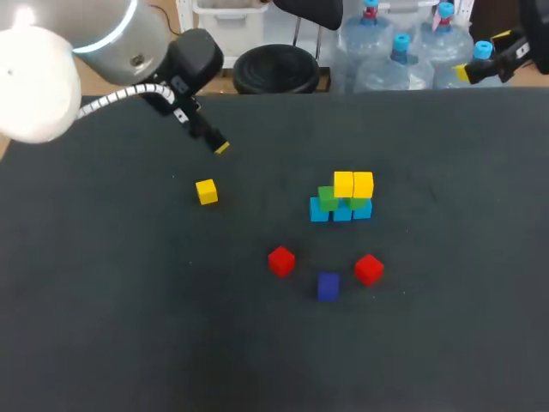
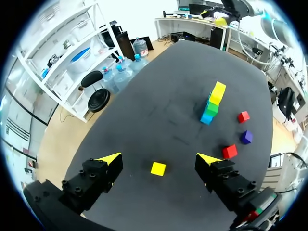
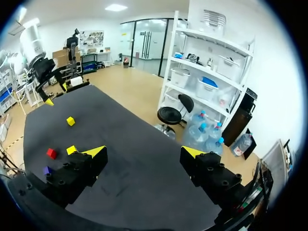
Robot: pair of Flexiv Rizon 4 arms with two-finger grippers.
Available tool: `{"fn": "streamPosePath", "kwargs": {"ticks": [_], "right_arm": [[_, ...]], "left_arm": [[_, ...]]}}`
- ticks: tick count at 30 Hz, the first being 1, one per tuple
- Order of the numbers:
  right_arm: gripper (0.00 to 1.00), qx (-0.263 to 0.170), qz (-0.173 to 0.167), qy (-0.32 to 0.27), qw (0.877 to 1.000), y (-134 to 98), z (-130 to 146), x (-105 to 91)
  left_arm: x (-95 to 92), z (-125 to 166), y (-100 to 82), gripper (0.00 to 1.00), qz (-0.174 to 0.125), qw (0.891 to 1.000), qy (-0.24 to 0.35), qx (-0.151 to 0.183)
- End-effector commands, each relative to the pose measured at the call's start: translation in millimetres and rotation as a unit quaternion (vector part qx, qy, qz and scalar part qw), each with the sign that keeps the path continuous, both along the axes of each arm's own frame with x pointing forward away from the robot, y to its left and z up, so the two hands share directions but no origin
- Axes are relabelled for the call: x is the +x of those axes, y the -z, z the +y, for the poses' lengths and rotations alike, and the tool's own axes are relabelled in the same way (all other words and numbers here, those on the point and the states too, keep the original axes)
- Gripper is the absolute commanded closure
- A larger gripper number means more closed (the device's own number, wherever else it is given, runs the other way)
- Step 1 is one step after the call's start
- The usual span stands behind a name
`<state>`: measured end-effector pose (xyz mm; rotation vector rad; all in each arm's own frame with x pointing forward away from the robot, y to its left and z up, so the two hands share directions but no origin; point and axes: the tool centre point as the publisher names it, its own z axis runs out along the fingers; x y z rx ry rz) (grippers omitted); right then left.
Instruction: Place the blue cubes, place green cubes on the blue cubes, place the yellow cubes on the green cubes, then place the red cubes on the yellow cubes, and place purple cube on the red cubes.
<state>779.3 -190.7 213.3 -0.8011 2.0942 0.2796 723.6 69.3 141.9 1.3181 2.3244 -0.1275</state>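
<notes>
Our left gripper (image 2: 159, 159) hangs over the loose yellow cube (image 2: 158, 168), fingers wide apart, holding and touching nothing. The cube sits well apart from the stack (image 1: 341, 199): blue row, green, yellow on top. Red cubes (image 1: 281, 261) and the purple cube (image 1: 328, 286) lie near the stack. Our right gripper (image 3: 144, 152) is spread wide and empty.

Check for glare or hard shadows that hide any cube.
Head view: glare on the left arm's white housing; cubes cast faint shadows on the dark grey table. Left wrist view: the loose yellow cube and the blue-green-yellow cube stack are evenly lit.
</notes>
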Motion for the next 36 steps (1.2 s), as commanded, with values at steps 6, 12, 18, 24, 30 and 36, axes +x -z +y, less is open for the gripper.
{"fn": "streamPosePath", "kwargs": {"ticks": [6, 12, 18, 24, 30, 36], "right_arm": [[0.0, -0.021, -0.014, 0.035, 0.999, -4.5, 1.2, -7.2], [0.0, -0.021, -0.014, 0.035, 0.999, -4.5, 1.2, -7.2], [0.0, -0.021, -0.014, 0.035, 0.999, -4.5, 1.2, -7.2], [0.0, -0.021, -0.014, 0.035, 0.999, -4.5, 1.2, -7.2], [0.0, -0.021, -0.014, 0.035, 0.999, -4.5, 1.2, -7.2], [0.0, -0.021, -0.014, 0.035, 0.999, -4.5, 1.2, -7.2]], "left_arm": [[1.3, 7.1, 20.6, 0.0, 0.014, 1.0, 0.006, 0.024], [14.2, 17.0, 51.2, 0.0, 0.059, 0.995, 0.029, 0.081], [29.0, 20.5, 84.5, 0.0, 0.078, 0.991, 0.04, 0.097], [31.7, 15.4, 105.6, 0.0, 0.111, 0.984, 0.076, 0.118], [24.5, 13.9, 121.1, 0.0, 0.136, 0.976, 0.105, 0.133], [20.8, 23.9, 136.0, 0.0, 0.158, 0.969, 0.116, 0.15]]}}
